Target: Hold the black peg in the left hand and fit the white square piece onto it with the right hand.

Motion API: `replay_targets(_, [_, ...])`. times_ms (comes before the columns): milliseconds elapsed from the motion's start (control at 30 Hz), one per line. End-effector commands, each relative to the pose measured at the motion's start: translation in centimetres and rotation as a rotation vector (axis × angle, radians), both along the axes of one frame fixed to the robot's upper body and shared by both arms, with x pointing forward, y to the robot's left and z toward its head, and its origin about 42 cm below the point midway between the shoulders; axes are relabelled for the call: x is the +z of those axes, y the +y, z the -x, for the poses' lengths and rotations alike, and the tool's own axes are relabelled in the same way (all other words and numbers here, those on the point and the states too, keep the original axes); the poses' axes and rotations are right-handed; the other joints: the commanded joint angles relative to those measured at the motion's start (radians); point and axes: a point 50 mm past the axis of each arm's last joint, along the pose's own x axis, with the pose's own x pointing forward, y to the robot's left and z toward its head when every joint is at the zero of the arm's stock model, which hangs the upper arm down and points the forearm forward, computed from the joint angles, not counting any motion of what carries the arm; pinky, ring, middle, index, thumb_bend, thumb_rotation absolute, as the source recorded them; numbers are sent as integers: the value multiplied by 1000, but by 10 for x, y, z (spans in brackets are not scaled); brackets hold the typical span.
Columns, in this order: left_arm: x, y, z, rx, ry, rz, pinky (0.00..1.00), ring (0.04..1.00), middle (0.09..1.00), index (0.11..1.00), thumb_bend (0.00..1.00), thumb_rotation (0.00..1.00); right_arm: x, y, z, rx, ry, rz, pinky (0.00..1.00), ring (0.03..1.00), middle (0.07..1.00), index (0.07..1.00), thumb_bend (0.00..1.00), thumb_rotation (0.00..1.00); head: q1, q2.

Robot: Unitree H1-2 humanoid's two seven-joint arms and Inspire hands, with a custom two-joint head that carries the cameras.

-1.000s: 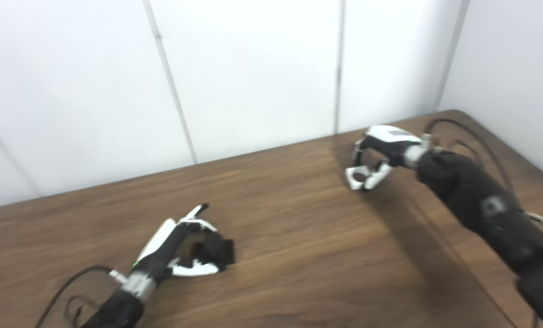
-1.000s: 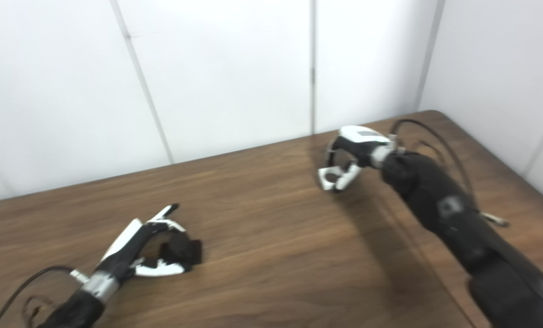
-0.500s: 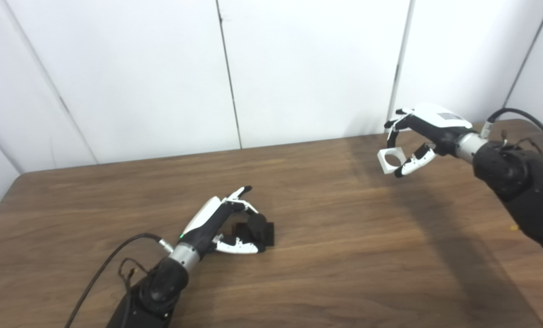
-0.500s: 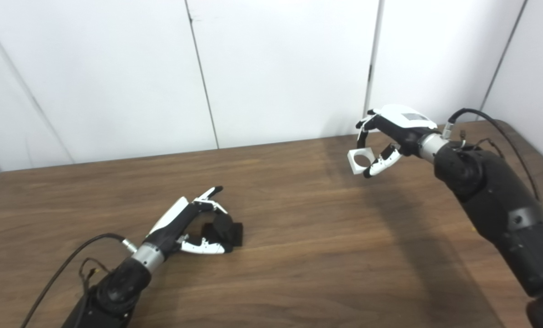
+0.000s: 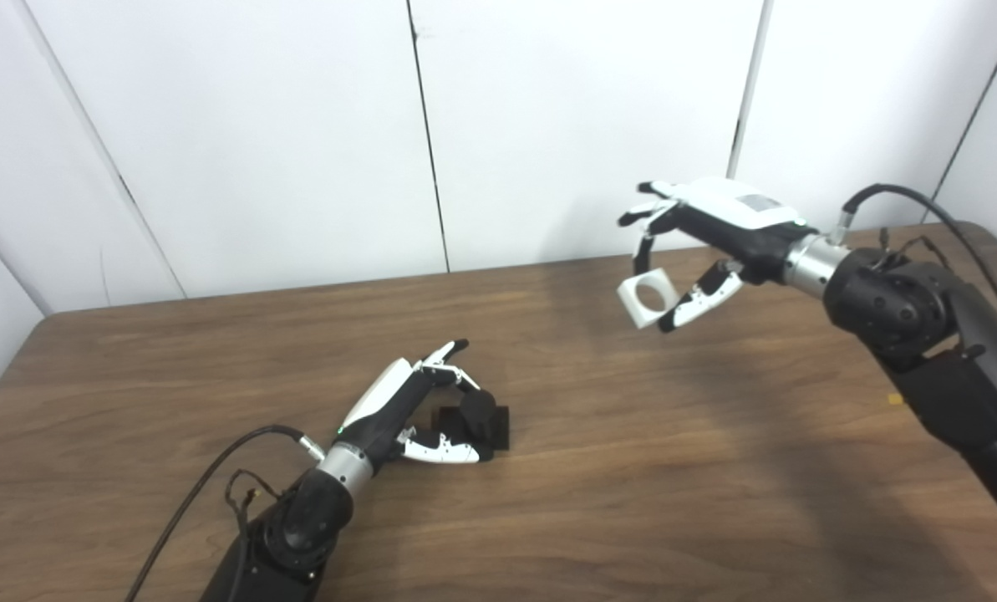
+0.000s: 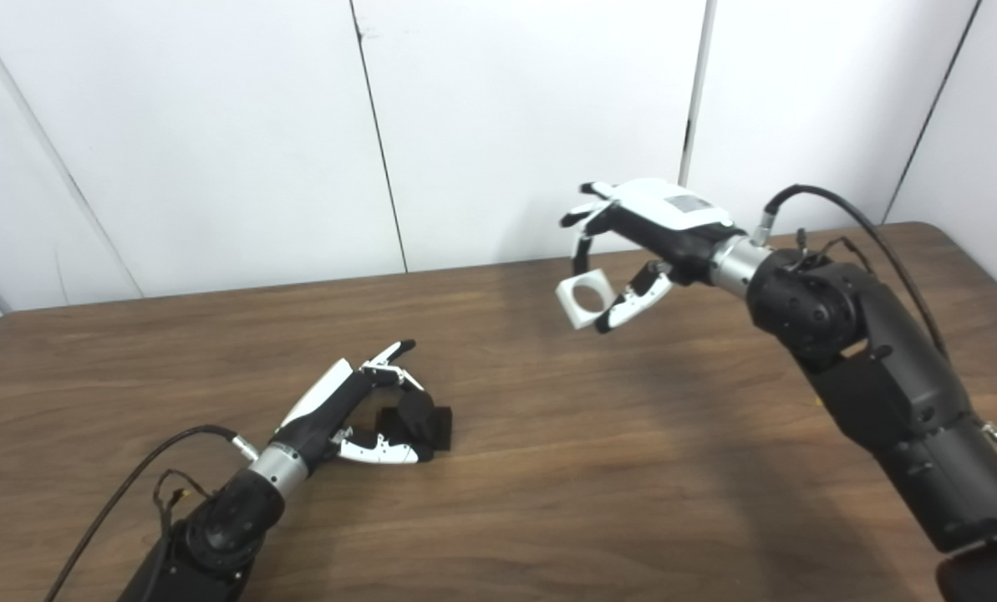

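Two hands are over the brown worktop (image 5: 632, 468), well apart. Left hand (image 5: 419, 410) lies low near the front left part, its fingers curled around the black peg (image 5: 480, 422), which rests on the wood. Right hand (image 5: 707, 238) is raised above the back edge and pinches the white square (image 5: 647, 301) between thumb and fingers; the round hole of the square faces the camera.

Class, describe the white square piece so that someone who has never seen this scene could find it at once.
Start at the brown wooden table, then follow the right hand raised above its far right side. The white square piece hangs in that hand's fingers, clear of the tabletop. Unlike the black peg, it is white, with a round hole through it.
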Motion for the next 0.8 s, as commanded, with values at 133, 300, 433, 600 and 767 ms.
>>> replay_targets(133, [-15, -5, 2, 6, 82, -58, 1000, 1000, 1000, 494, 521, 79, 33, 32, 5, 130, -104, -26, 1000, 981, 855, 480, 519, 143, 4, 5])
replay_targets(300, [-15, -6, 2, 6, 78, -57, 1000, 1000, 1000, 494, 521, 79, 30, 53, 8, 181, -90, -14, 1000, 986, 857, 480, 519, 144, 5, 6])
replay_targets(433, [-15, -8, 3, 7, 82, -55, 1000, 1000, 1000, 494, 521, 79, 28, 71, 11, 220, -77, -3, 1000, 986, 854, 480, 519, 142, 12, 7])
replay_targets(600, [-16, -10, 2, 9, 85, -53, 1000, 1000, 1000, 494, 521, 78, 26, 89, 10, 253, -51, 0, 1000, 996, 860, 480, 519, 143, 23, 9])
replay_targets(767, [-14, -11, 2, 14, 91, -51, 1000, 1000, 1000, 494, 521, 79, 24, 112, 10, 298, -36, 33, 1000, 993, 862, 480, 519, 144, 29, 9])
